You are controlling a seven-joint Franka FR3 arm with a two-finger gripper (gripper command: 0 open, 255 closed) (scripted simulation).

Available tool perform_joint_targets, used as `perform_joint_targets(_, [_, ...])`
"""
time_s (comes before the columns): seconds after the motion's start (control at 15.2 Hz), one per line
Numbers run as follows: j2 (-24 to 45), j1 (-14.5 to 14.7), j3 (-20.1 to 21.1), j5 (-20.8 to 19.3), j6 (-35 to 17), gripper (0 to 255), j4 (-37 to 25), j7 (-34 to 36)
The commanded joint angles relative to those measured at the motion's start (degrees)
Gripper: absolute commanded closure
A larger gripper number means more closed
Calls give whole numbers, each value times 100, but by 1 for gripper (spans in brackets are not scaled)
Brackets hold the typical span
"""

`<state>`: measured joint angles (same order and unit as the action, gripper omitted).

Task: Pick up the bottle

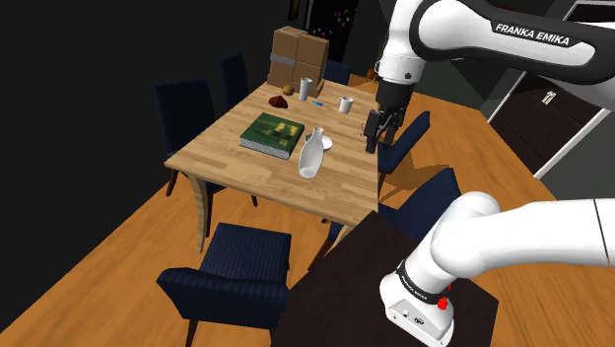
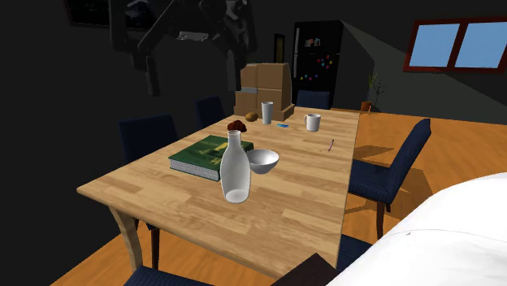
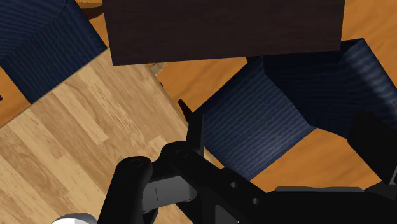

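Note:
The bottle [image 1: 310,153] is a pale, see-through one with a narrow neck. It stands upright on the wooden table [image 1: 227,163], in front of a white bowl [image 1: 323,144] and next to a green book [image 1: 272,133]. In the second exterior view the bottle [image 2: 236,171] is the thing nearest the table's front. My black gripper [image 1: 372,138] hangs from the white arm over the table's edge at the shoulder view's right, to the right of the bottle and well apart from it. It holds nothing.
A white mug [image 2: 313,123], a grey cup [image 2: 266,112], cardboard boxes [image 2: 264,88], a pen [image 2: 331,146] and small brown items [image 2: 238,126] sit farther back. Dark blue chairs [image 1: 241,271] ring the table. Under the hand are a blue chair [image 3: 254,127] and the table corner [image 3: 76,140].

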<state>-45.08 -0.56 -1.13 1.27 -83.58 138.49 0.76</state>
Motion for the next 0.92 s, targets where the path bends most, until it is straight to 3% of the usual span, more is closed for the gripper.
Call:
perform_joint_targets(0.0, [0, 0, 0, 0, 0, 0, 0, 0])
perform_joint_targets(0.86, [2472, -253, -708, -420, -1796, 0, -788, -800])
